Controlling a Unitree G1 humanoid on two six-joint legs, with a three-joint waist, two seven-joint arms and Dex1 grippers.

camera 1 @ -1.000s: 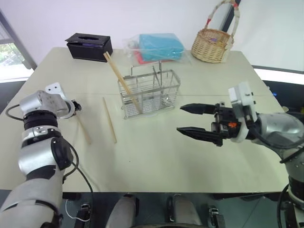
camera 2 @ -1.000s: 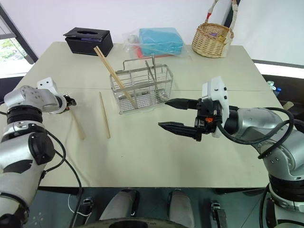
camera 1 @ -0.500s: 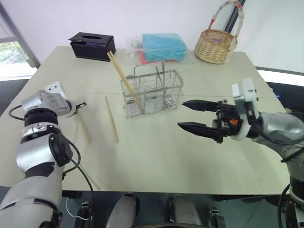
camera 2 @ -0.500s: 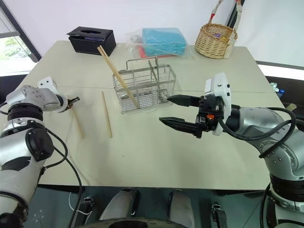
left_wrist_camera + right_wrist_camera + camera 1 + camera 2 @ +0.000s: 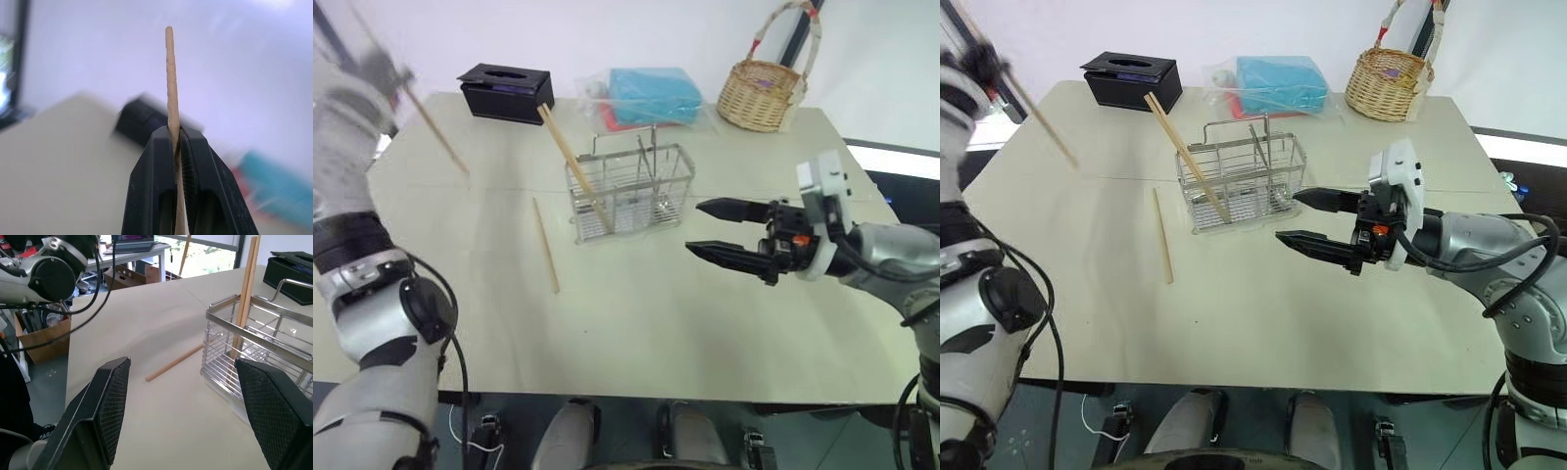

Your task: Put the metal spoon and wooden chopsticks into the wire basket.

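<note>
Left gripper [image 5: 177,142]: clenched on one wooden chopstick [image 5: 170,73], pinched toward its upper end so most of its length hangs free; raised high above the table's [image 5: 636,323] left rear corner, blurred.
Held chopstick: slanting down toward the table in the head views [image 5: 1043,127], clear of everything; probably lifted for carrying to the wire basket [image 5: 628,191].
Right gripper [image 5: 705,227]: released, jaws wide apart, nothing between them; hovering level just right of the basket, fingertips pointing at its right end.
Wire basket: mid-table, upright; two chopsticks [image 5: 570,157] leaning in its left compartment, tops jutting out toward the black box [image 5: 506,91]; thin metal stems [image 5: 644,157] standing in a middle compartment, likely the metal spoon, too slim to confirm.
Loose chopstick [image 5: 545,245]: flat on the table, just left of the basket, well inside the edge.
Open room: bare tabletop left and front of the basket; drop path from above looks free, apart from the leaning sticks.
Far edge: bagged blue cloth [image 5: 651,95], wicker basket [image 5: 764,93], out of the way.
</note>
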